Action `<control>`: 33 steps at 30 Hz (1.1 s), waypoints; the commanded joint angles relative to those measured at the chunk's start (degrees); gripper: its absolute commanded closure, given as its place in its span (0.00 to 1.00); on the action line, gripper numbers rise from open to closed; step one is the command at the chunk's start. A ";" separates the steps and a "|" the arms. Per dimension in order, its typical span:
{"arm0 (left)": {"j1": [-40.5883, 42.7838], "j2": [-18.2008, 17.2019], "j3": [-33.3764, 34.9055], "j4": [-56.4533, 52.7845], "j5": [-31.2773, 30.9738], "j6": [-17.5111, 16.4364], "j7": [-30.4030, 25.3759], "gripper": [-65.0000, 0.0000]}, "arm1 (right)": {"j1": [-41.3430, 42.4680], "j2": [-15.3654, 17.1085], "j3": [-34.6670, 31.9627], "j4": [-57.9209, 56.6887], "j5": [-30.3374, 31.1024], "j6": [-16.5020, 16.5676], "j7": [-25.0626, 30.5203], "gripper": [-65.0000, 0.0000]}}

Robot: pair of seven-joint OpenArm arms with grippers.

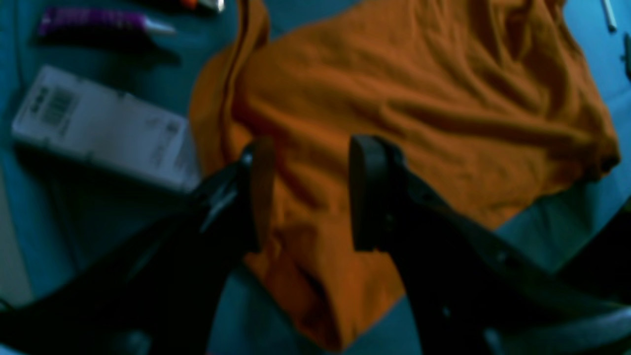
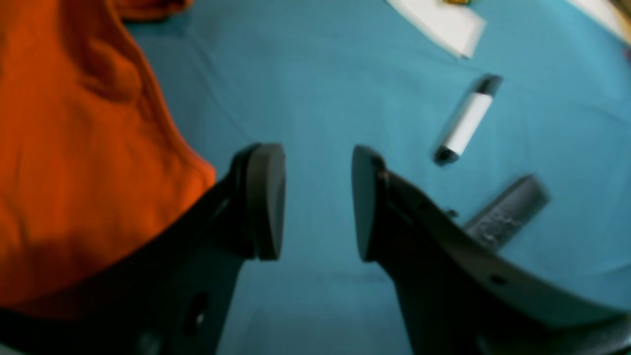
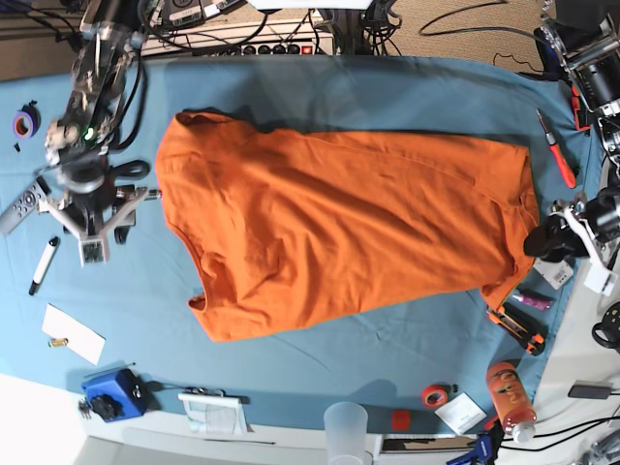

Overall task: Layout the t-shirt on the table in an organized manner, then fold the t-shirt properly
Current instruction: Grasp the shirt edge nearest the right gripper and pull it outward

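Note:
The orange t-shirt lies spread and wrinkled across the middle of the blue-covered table. My left gripper hovers open over the shirt's edge, at the shirt's right end in the base view. Cloth shows between its pads, but they do not pinch it. My right gripper stands open over bare table cloth, with the shirt's edge just to its left. In the base view this gripper sits left of the shirt, apart from it.
A white marker, a grey remote and white paper lie near the right gripper. A white box and a purple tube lie beside the left gripper. An orange bottle, a cup and a red screwdriver line the edges.

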 commanded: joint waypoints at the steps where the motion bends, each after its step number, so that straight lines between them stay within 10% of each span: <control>1: -1.22 -1.60 -0.44 1.16 0.35 0.04 -1.38 0.64 | 3.80 0.98 0.09 -2.32 1.31 0.83 1.79 0.65; 15: -3.41 -1.57 -0.44 1.25 6.45 0.09 -3.41 0.64 | 33.70 1.09 0.07 -49.53 17.53 11.93 1.77 0.65; 33: -3.39 -1.57 -0.44 1.25 6.25 1.92 -3.39 0.64 | 36.54 -6.62 0.07 -57.79 10.54 8.17 8.55 0.65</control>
